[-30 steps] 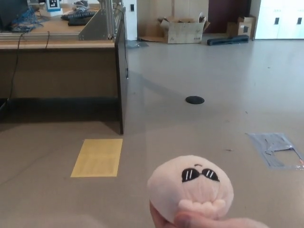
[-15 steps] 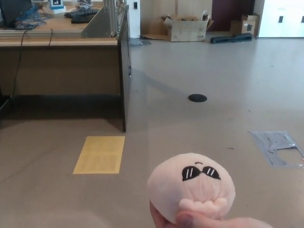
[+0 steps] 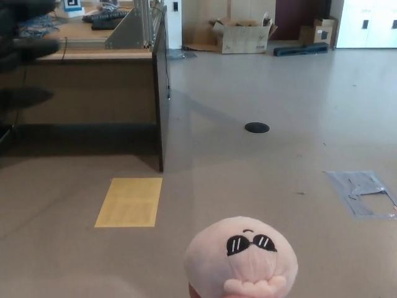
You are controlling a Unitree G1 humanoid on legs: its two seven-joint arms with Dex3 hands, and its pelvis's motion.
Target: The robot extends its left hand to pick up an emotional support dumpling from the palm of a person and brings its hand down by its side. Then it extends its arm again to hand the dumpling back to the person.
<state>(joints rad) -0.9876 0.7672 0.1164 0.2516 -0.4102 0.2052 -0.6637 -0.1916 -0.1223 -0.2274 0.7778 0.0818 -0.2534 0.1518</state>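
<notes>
At the bottom edge of the head view, a little right of centre, sits the dumpling (image 3: 240, 257), a pale pink plush ball with black sunglasses stitched on its face and a small frill below them. It rests on a person's hand (image 3: 193, 292), of which only a sliver shows beneath it at the frame edge. Up in the top left corner a dark, blurred shape is the left hand (image 3: 25, 46), well apart from the dumpling; it is too smeared to tell whether its fingers are spread or closed. Behind it stands a wooden worktop (image 3: 105, 54) with cables and keyboards on it. On the grey floor (image 3: 260, 81) lie a yellow rectangle (image 3: 129, 202), a black round disc (image 3: 257, 127) and a patch of grey tape (image 3: 361, 193). Cardboard boxes (image 3: 242, 36) stand against the far wall.
</notes>
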